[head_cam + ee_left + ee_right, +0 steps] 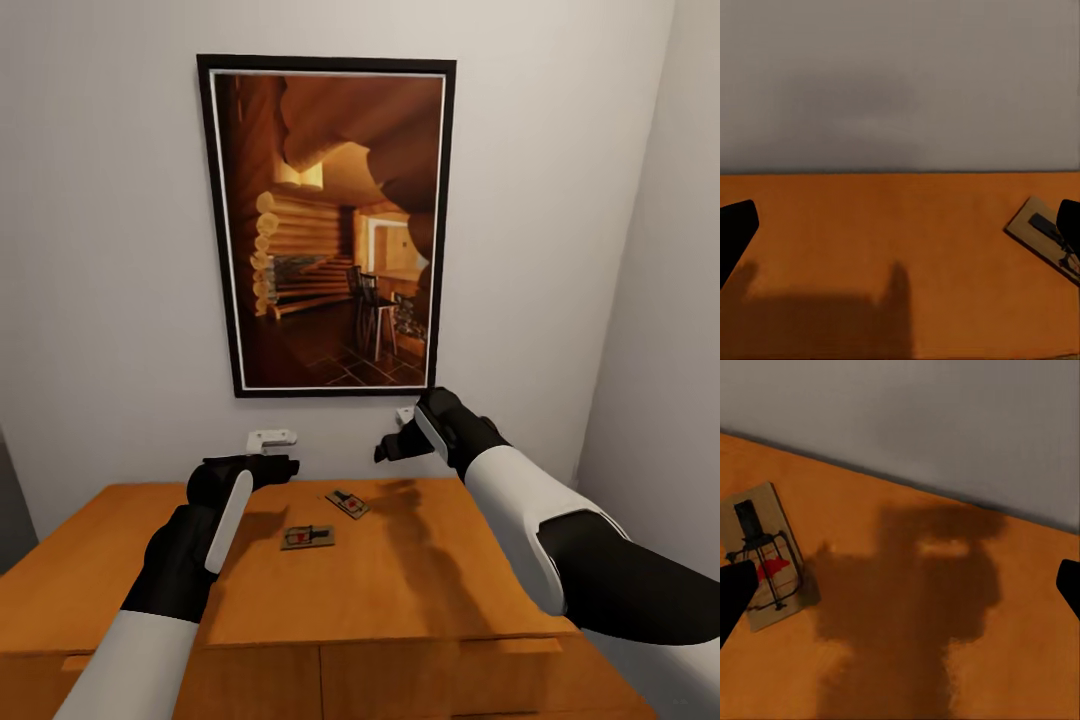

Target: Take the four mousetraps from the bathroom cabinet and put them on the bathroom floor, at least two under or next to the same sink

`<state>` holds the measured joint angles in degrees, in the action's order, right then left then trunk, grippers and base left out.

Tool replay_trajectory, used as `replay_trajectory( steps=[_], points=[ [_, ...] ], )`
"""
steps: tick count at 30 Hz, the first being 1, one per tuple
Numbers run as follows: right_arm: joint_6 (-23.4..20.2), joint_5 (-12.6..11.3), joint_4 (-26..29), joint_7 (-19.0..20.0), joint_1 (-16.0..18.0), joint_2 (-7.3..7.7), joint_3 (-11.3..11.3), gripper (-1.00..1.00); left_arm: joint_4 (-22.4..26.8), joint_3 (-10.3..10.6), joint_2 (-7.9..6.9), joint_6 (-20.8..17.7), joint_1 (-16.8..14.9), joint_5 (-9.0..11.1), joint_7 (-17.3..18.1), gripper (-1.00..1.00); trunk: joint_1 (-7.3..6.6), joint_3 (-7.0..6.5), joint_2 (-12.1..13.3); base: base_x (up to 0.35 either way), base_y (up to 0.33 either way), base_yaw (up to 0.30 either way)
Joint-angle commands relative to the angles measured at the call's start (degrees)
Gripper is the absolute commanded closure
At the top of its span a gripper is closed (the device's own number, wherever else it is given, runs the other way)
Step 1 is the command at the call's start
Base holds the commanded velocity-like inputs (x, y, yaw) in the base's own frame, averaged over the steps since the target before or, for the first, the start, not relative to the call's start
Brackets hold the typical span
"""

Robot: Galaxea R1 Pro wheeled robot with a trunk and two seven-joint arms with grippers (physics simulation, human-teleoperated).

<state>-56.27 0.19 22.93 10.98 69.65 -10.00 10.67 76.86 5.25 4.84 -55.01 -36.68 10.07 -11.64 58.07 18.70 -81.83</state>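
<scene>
Pickup pending: released left jaws (262, 470) and right jaws (398, 441) hover above two flat tan wooden mousetraps (307, 537) on orange-brown wooden cabinet (420, 590); next, one descends astride a trap.

2 tan mousetraps (307, 537) with red patches on an orange-brown cabinet (420, 590).

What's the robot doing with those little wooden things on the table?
Those are mousetraps. Two of them lie on top of the orange-brown cabinet, one nearer the robot and one farther back. The robot holds both arms above the cabinet top, under a big framed picture on the wall. Its left pincer and right pincer are both open and hold nothing. The right one hangs near the farther mousetrap, so it may be about to pick that one up.
</scene>
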Motion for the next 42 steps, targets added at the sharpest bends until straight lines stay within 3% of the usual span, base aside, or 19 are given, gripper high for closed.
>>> replay_trajectory(
  steps=[1, 14, 34, 42],
  points=[
    [-0.26, 0.02, 0.05, 0.00, 0.05, 0.00, 0.15, -1.00, 0.04, 0.05, 0.00, -0.19, -0.03, 0.58, -0.57, -1.00, 0.00, 0.04, -0.04, 0.000, 0.000, 0.266],
    [-2.85, 0.22, 0.16, -0.35, 0.05, 0.00, 0.20, -1.00, 0.12, 0.11, 0.07, -0.26, -0.01, 0.57, -0.57, -1.00, 0.00, -0.26, -0.04, 0.000, 0.000, 0.226],
    [-3.29, 0.88, 0.18, -0.51, 0.05, 0.00, 0.23, -1.00, 0.05, 0.11, 0.09, -0.21, 0.00, 0.53, -0.57, -1.00, 0.00, -0.28, -0.04, 0.001, 0.000, 0.012],
    [-3.49, 0.87, 0.18, -0.45, 0.05, 0.00, 0.31, -1.00, 0.04, 0.11, 0.09, -0.12, -0.03, 0.55, -0.59, -1.00, 0.00, -0.28, -0.04, 0.162, 0.000, 0.000]
  ],
)
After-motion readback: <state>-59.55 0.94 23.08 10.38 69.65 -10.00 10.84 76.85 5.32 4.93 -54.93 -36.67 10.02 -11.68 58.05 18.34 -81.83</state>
